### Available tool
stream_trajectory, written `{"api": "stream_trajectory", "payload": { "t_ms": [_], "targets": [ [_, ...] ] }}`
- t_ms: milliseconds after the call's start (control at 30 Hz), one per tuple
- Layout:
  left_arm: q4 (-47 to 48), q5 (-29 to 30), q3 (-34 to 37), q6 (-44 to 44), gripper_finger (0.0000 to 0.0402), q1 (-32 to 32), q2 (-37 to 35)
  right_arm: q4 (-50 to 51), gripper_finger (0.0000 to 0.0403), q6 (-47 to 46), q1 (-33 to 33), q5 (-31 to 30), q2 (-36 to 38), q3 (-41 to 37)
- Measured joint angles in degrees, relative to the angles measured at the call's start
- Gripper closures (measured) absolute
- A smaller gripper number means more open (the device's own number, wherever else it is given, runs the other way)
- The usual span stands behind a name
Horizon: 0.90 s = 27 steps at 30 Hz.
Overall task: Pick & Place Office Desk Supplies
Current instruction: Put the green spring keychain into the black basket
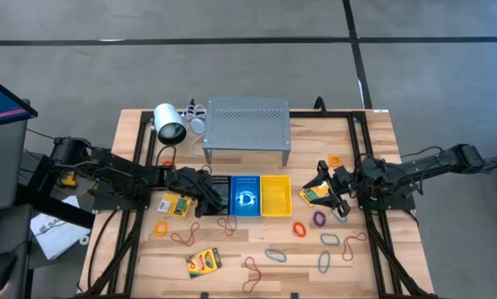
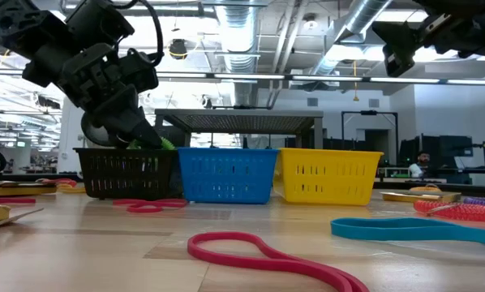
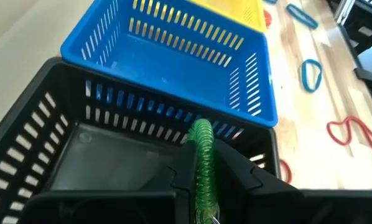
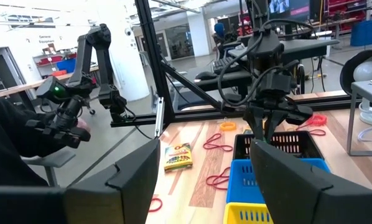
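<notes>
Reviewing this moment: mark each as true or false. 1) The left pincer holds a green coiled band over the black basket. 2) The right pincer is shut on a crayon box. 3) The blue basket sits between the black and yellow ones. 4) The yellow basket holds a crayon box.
1) True: the left pincer grips the green coiled band above the black basket.
2) False: the right pincer is open, holding nothing.
3) True: the blue basket is in the middle.
4) False: the yellow basket looks empty.
</notes>
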<state>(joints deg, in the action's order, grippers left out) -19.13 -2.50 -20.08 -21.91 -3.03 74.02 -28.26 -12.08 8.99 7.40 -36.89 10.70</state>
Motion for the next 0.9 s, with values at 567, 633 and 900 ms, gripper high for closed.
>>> {"api": "stream_trajectory", "payload": {
  "t_ms": [567,633,900],
  "targets": [
    [1.6,-0.8,-0.2,-1.1,0.037,0.0,0.0,-4.2,0.0159,0.0,0.0,0.0,-7.9,0.0],
    [1.6,-0.8,-0.2,-1.1,0.0369,0.0,0.0,-5.0,0.0159,0.0,0.0,0.0,-9.0,0.0],
    [1.6,-0.8,-0.2,-1.5,0.0361,0.0,0.0,-7.9,0.0159,0.0,0.0,0.0,-12.0,0.0]
  ]
}}
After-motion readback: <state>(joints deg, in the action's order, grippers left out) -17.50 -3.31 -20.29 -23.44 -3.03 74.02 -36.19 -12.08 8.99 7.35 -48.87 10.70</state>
